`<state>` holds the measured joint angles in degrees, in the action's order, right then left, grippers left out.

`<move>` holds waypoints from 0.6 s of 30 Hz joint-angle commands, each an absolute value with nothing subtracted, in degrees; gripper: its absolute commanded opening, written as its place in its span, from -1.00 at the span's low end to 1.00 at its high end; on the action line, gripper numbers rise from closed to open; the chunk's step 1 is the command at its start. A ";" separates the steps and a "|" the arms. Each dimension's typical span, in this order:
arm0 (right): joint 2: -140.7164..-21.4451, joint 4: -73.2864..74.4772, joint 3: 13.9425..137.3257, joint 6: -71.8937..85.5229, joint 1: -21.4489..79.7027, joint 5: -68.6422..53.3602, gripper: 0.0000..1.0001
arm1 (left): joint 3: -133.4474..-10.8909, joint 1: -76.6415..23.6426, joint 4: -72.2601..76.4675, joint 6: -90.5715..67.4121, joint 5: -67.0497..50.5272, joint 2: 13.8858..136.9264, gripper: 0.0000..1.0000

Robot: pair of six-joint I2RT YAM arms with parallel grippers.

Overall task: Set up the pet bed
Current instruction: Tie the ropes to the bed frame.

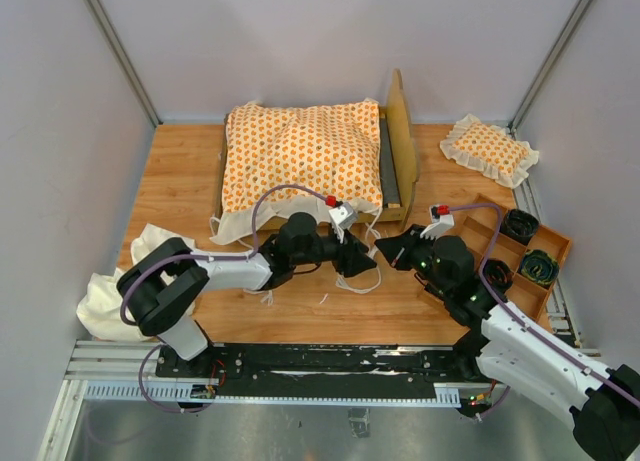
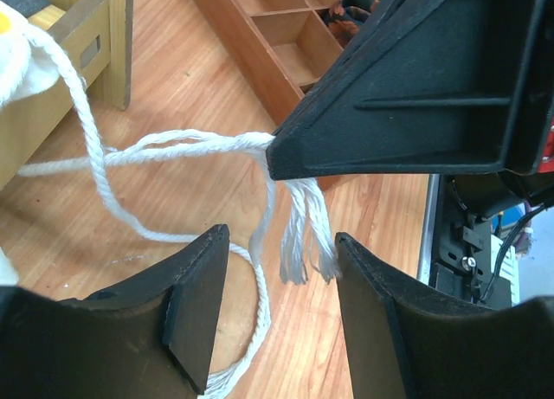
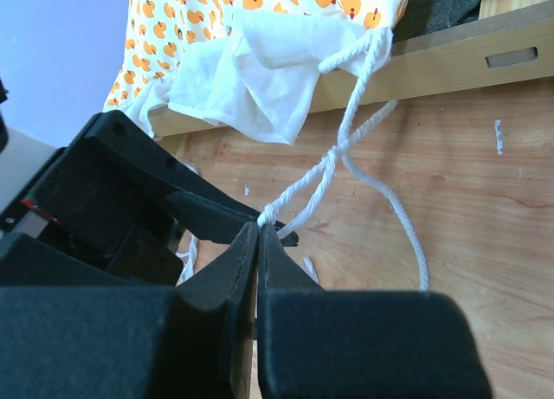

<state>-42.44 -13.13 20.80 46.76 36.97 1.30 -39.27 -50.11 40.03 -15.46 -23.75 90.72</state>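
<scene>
Cushion point(image 1: 300, 156) lies on the bed frame point(image 1: 402, 141), far centre | right gripper point(image 3: 260, 230) pinched tight on a tie string point(image 3: 325, 170) — just near of the frame | left gripper point(image 2: 279, 243) spread wide — frayed string end hanging between its jaws

Your left arm point(image 1: 225, 271) and right arm point(image 1: 530, 356), white shells between black joints, purple cables point(image 1: 275, 193) looping off both wrists, white camera blocks point(image 1: 340, 214) tipped red, left gripper point(image 2: 281, 308) and right gripper point(image 3: 258, 269) matte black wedges, black base rail point(image 1: 330, 361) at six o'clock.
</scene>
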 commanded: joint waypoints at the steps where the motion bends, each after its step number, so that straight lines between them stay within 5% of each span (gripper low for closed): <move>1: -42.36 -15.26 21.03 48.81 37.94 1.58 -0.99 | -40.92 -50.79 44.57 -15.26 -22.26 92.75 0.10; 5: -42.54 -15.11 20.77 48.66 37.97 1.58 -0.99 | -40.26 -50.80 45.79 -15.22 -21.30 92.48 -0.23; 9: -42.31 -14.68 20.07 46.97 37.87 2.04 -0.99 | -37.88 -50.80 46.82 -16.18 -18.23 90.65 -0.97; 18: -36.26 -4.86 22.39 22.16 37.81 4.29 -0.35 | -35.31 -49.86 46.06 -23.04 -13.49 89.05 -1.00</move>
